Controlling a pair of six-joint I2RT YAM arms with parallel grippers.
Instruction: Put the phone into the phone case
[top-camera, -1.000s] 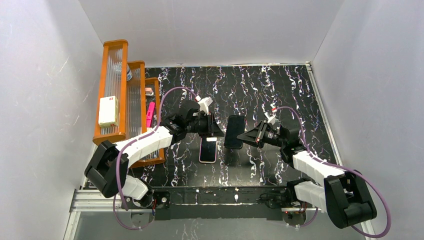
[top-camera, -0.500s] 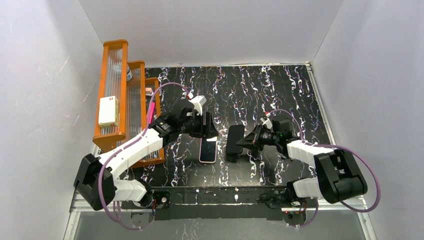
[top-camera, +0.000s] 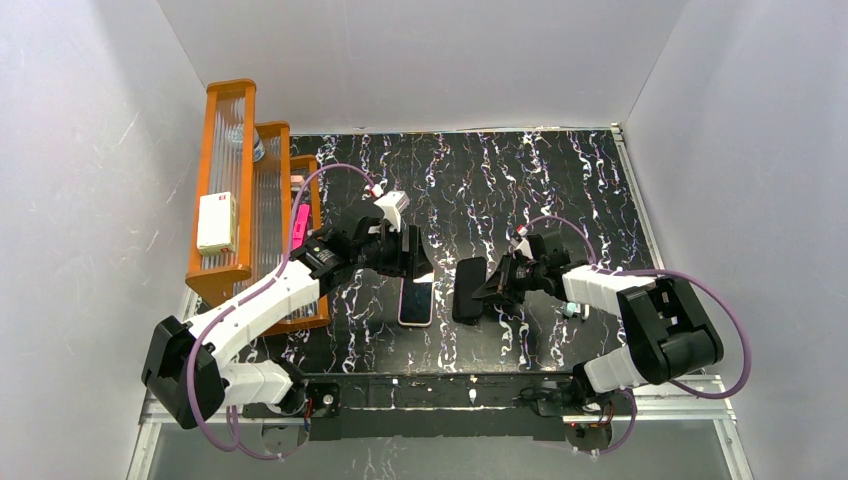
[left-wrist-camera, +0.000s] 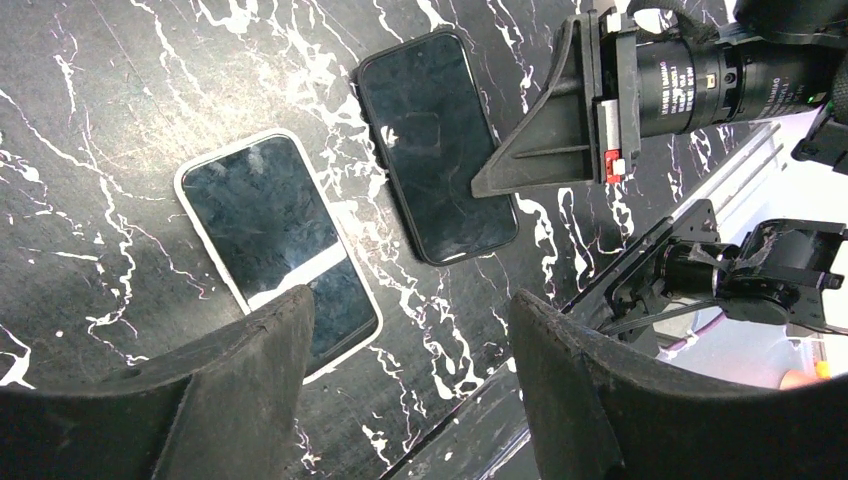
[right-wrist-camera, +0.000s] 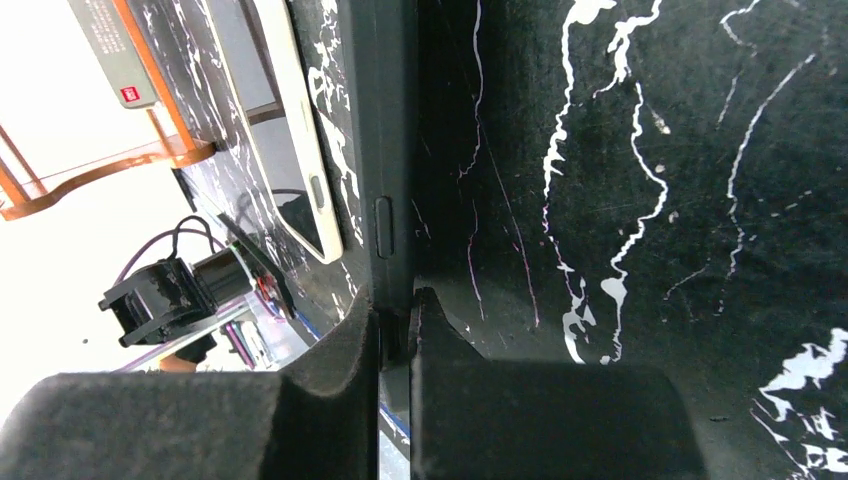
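The phone (top-camera: 417, 298) lies flat on the black marbled table, its glossy screen (left-wrist-camera: 265, 230) up, ringed by the pale pink rim of the phone case (left-wrist-camera: 181, 182). The case's side (right-wrist-camera: 300, 150) shows pale in the right wrist view. My left gripper (top-camera: 415, 262) hovers over the phone's far end, open and holding nothing (left-wrist-camera: 410, 310). Just right of the phone lies an all-black phone-sized piece (top-camera: 466, 288) (left-wrist-camera: 435, 160). My right gripper (top-camera: 482, 292) (right-wrist-camera: 398, 305) is shut on its right edge (right-wrist-camera: 385, 150), low at the table.
An orange slatted rack (top-camera: 240, 180) stands along the left wall, with a white box (top-camera: 216, 222) and a pink item (top-camera: 299, 232) on it. The table's front rail (top-camera: 430, 385) runs close below the phone. White walls enclose the table.
My left gripper has opened and drawn back a little from the phone. My right arm has brought the black piece down and nearer, from raised to low at the table beside the phone.
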